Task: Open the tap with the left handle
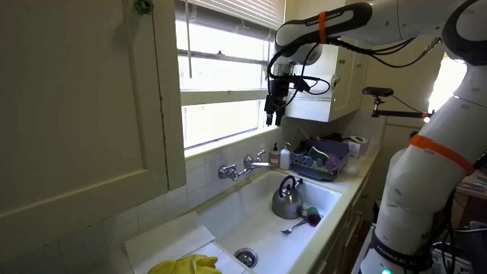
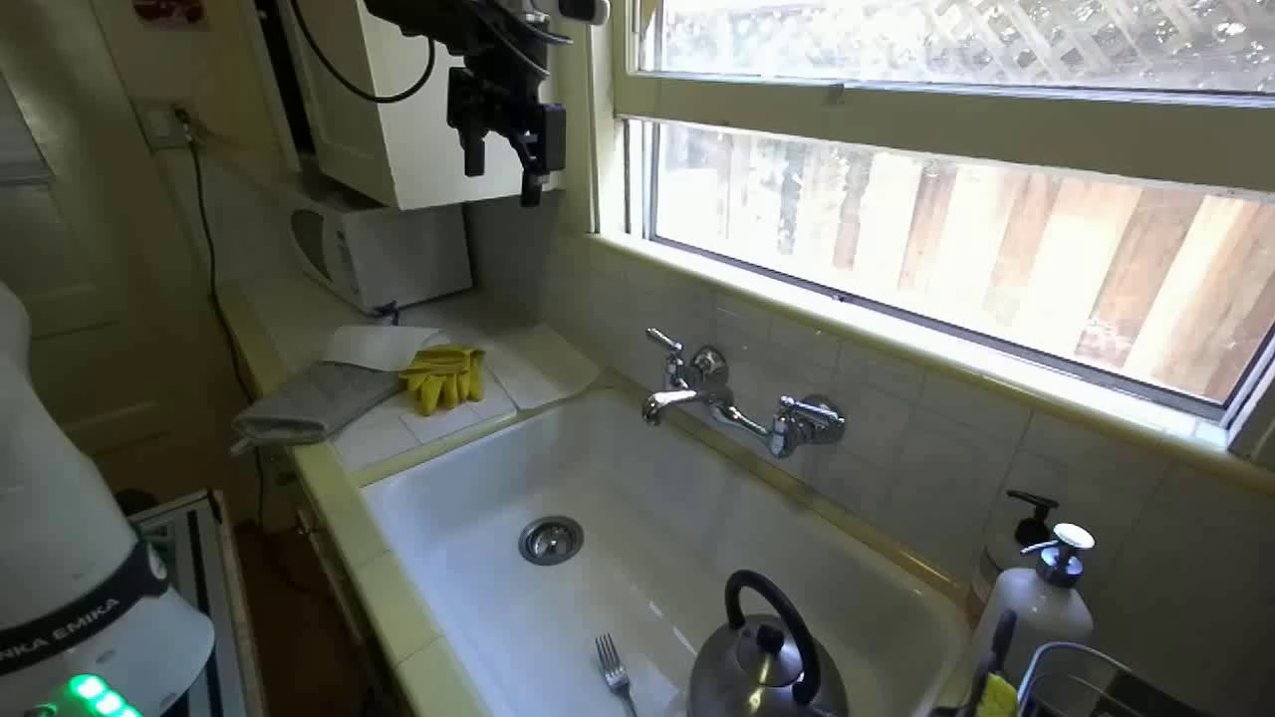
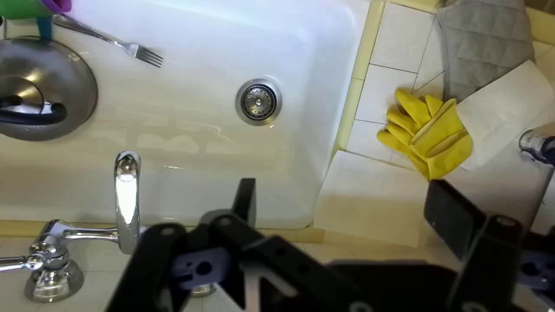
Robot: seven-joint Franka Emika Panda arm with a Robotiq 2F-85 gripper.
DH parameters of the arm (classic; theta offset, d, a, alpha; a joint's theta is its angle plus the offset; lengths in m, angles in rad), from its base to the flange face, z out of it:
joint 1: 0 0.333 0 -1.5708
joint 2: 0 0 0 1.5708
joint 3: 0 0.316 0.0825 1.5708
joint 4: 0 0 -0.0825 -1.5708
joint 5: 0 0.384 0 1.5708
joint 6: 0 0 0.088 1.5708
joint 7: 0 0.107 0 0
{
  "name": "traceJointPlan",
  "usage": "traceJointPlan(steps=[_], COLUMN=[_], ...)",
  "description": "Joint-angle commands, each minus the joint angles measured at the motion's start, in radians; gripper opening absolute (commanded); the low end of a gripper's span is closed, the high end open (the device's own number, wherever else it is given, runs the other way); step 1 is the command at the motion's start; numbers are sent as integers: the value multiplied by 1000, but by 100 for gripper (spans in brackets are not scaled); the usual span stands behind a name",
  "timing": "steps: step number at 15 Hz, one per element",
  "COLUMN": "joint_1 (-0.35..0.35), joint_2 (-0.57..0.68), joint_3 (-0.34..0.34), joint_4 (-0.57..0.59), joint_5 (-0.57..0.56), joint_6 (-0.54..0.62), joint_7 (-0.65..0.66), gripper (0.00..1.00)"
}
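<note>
A white-tiled worktop (image 3: 401, 39) with a yellow edge surrounds a white sink (image 3: 182, 99). Toward the right of the wrist view lie yellow gloves (image 3: 433, 141), a grey quilted cloth (image 3: 485, 39) and two white sheets, one (image 3: 505, 115) overlapping the cloth, the other (image 3: 368, 195) beside the sink's edge. A white appliance (image 2: 413, 249) stands left of centre in an exterior view; two pump bottles (image 1: 285, 158) and a dish rack (image 1: 309, 160) stand right of centre in an exterior view.

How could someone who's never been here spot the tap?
Find the window, then the long white sink below it. On the tiled wall between them is a two-handled chrome tap, its spout reaching over the sink. Unlike the metal kettle standing in the sink, it is fixed to the wall.
</note>
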Motion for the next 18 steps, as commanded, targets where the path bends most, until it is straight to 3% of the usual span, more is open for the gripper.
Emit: traceJointPlan(steps=[1, 12, 13, 18], joint_1=[-22, -22, -33, -79], joint_2=[2, 2, 32, 176], joint_3=[18, 18, 31, 105], joint_4=[2, 2, 17, 16], joint_5=[7, 7, -8, -49], joint_6=[-3, -3, -7, 215], joint_7=[-6, -6, 49, 353], gripper=[100, 100, 100, 100])
